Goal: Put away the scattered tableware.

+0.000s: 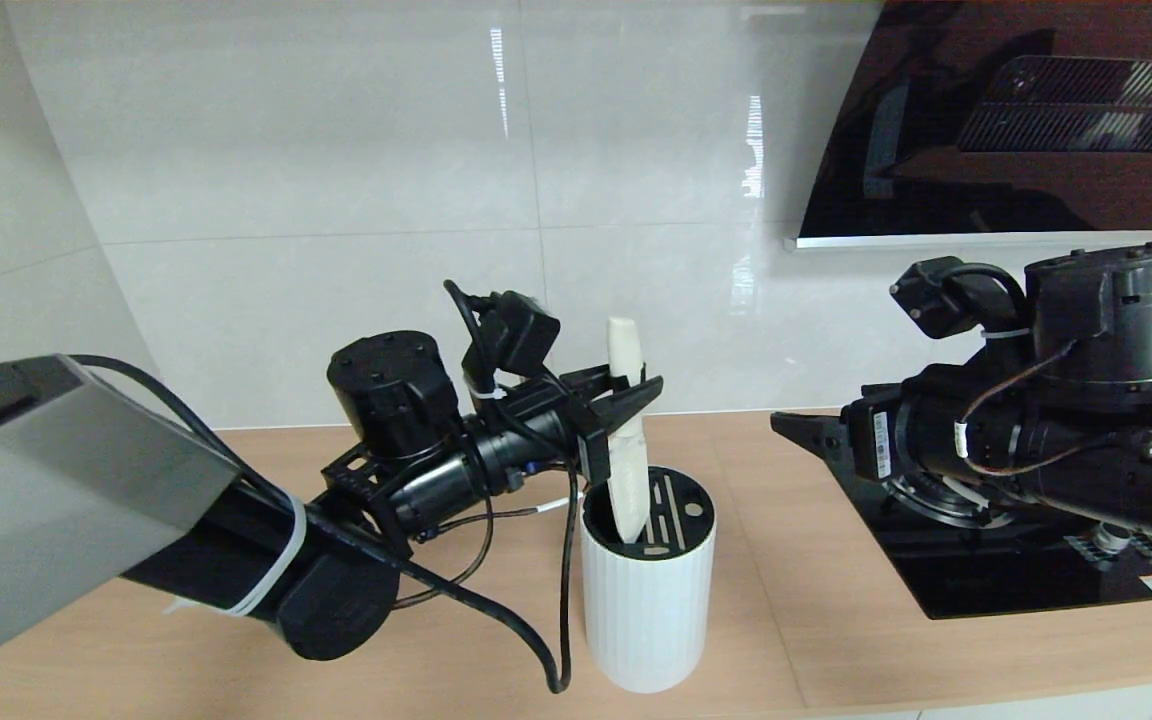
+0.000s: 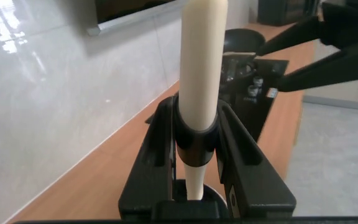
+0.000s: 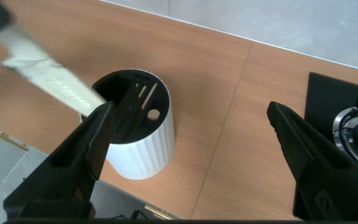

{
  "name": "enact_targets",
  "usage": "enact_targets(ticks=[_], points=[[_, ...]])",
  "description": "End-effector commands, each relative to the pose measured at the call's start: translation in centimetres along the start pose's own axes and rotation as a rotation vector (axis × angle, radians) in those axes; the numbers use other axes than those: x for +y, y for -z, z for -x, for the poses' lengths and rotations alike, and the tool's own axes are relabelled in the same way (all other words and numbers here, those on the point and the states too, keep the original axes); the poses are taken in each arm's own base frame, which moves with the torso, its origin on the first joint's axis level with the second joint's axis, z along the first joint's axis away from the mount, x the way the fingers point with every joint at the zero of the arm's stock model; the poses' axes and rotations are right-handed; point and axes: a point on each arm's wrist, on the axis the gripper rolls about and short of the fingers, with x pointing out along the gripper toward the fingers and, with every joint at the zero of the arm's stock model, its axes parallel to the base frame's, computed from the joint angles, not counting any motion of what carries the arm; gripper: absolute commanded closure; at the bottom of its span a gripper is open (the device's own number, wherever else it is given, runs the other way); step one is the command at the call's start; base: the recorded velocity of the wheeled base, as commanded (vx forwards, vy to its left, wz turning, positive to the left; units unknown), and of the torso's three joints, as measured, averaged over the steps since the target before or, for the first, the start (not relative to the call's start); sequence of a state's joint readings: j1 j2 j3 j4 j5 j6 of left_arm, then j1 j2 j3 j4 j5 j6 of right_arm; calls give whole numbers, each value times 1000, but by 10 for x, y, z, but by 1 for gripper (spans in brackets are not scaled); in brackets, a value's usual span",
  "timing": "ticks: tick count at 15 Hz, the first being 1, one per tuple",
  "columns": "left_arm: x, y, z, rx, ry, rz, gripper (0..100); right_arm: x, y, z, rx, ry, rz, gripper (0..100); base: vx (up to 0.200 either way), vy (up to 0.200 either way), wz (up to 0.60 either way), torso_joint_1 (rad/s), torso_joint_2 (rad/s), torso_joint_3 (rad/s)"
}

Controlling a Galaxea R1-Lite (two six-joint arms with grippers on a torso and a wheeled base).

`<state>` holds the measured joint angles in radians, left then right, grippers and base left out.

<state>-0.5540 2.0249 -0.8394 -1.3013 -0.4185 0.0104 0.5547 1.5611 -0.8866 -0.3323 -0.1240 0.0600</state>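
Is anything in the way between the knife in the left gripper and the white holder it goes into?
Nothing visible. The knife hangs blade down in the left gripper, jaws shut on its handle, with the tip at the holder's open top. The right gripper is off to the side.

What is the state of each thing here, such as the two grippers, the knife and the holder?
Left gripper: shut on the cream-handled white knife.
White ribbed cylindrical holder: standing upright on the wooden counter.
The knife: near upright, blade tip inside the holder.
Right gripper: open, empty.
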Motion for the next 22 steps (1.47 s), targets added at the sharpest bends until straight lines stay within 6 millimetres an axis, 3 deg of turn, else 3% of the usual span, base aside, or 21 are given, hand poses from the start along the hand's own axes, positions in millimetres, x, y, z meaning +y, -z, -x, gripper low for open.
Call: enact_targets(ticks=[1, 4, 10, 19, 20, 22], points=[[1, 12, -4, 27, 0, 12, 100, 0, 0, -1, 2, -2, 1, 0, 0, 0, 0, 0, 0, 0], [1, 18, 0, 50, -47, -1, 100, 0, 1, -2, 6, -2, 1, 0, 0, 0, 0, 0, 0, 0], [-5, 55, -9, 126, -102, -16, 100, 1, 2, -4, 12, -1, 2, 0, 0, 0, 0, 0, 0, 0], [-9, 62, -13, 130, -100, -13, 100, 1, 3, -5, 17, 1, 2, 0, 0, 0, 0, 0, 0, 0], [-10, 61, -14, 129, -107, -14, 0, 1, 3, -5, 17, 1, 2, 0, 0, 0, 0, 0, 0, 0], [-12, 59, -15, 118, -109, -13, 0, 1, 3, -5, 17, 1, 4, 0, 0, 0, 0, 0, 0, 0]])
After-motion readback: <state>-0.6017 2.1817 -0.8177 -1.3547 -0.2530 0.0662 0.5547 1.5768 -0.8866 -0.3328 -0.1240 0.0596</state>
